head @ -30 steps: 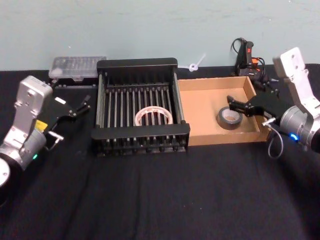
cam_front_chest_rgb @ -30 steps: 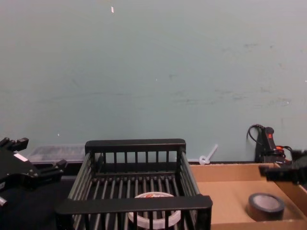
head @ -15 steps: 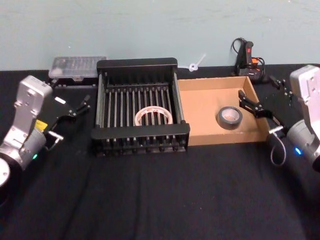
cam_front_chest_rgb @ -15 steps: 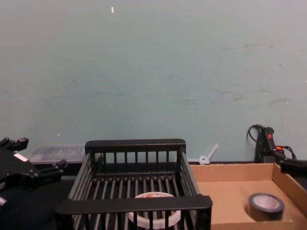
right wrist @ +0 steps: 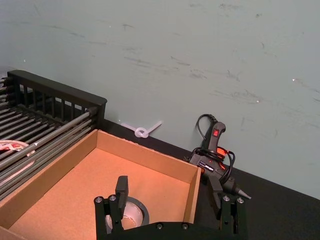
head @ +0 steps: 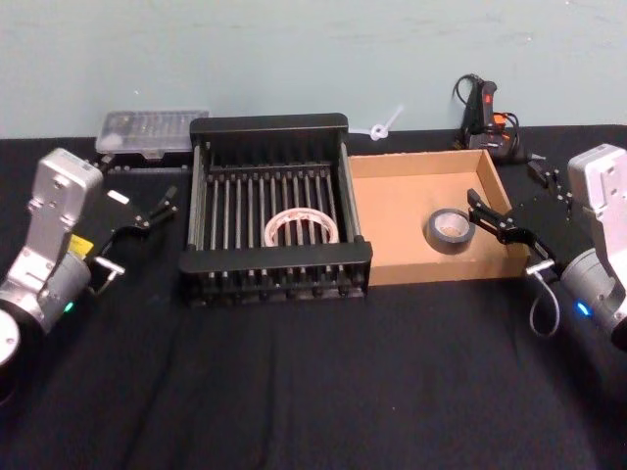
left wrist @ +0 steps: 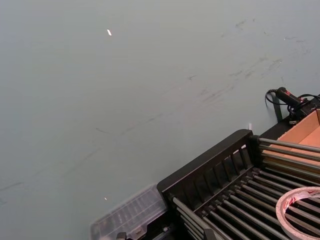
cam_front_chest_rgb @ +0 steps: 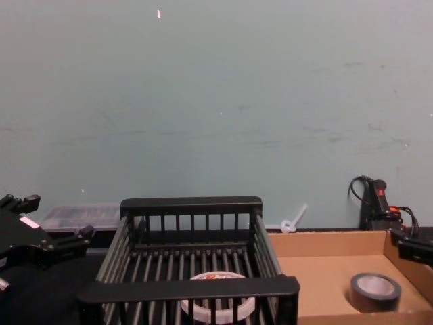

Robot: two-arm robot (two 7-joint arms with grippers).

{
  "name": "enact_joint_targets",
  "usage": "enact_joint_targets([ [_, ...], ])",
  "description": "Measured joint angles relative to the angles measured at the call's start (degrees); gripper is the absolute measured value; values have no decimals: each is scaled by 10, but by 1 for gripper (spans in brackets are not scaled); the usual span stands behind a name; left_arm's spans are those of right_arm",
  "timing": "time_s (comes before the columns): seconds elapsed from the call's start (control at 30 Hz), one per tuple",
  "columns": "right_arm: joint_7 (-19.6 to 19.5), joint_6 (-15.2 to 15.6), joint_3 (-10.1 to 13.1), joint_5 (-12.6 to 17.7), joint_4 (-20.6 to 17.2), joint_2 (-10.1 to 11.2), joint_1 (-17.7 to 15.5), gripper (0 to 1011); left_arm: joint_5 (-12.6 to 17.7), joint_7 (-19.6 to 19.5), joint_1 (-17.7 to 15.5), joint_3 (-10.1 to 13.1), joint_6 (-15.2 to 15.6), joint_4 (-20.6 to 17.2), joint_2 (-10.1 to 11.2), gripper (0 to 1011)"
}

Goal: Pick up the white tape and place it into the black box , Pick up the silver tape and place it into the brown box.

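Surface: I see a table [head: 313, 392] draped in black cloth, bare in front of both boxes.
Room: a pale blue-green wall [cam_front_chest_rgb: 216, 101] with faint scuffs stands directly behind the table.
Right pincer [head: 500, 223]: fingers spread apart, holding nothing. From my head view it hangs over the right wall of the brown box [head: 402, 211]; in the right wrist view one finger sits above the box floor and the other outside the wall.
Silver tape [head: 450, 231]: one roll, lying flat on the brown box floor just to the left of the right pincer's tips, apart from them as far as I can judge.
Left pincer [head: 147, 211]: fingers parted, empty, parked over the cloth.
Black box [head: 274, 264]: one crate, just to the right of the left pincer and touching the brown box on its other side.
White tape [head: 302, 227]: one ring, lying flat on the crate's slatted floor, well to the right of the left pincer.
Boxes counted: two, one black and one brown.
Tapes counted: two, one per box.
Other items: one clear plastic case [head: 152, 132] beyond the left pincer by the wall; one black glue gun [head: 482, 110] with cord beyond the right pincer; one small white plastic piece [head: 380, 127] behind the brown box.
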Motion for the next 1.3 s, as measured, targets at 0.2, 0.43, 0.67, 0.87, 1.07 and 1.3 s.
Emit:
enact_joint_targets([
  [0.2,0,-1,0,0,0,0,0,1002,0,0,0,0,0,0,0,1001],
  [0.43,-1,-2,-1,0,0,1,1,1002,0,0,0,0,0,0,0,1001],
  [0.67,-1,-2,-1,0,0,1,1,1002,0,0,0,0,0,0,0,1001],
  [0.87,-1,-3,-1,0,1,1,1,1002,0,0,0,0,0,0,0,1001],
  [1.07,-1,-3,-1,0,1,1,1,1003,0,0,0,0,0,0,0,1001],
  [1.3,-1,-3,-1,0,1,1,1,1002,0,0,0,0,0,0,0,1001],
])
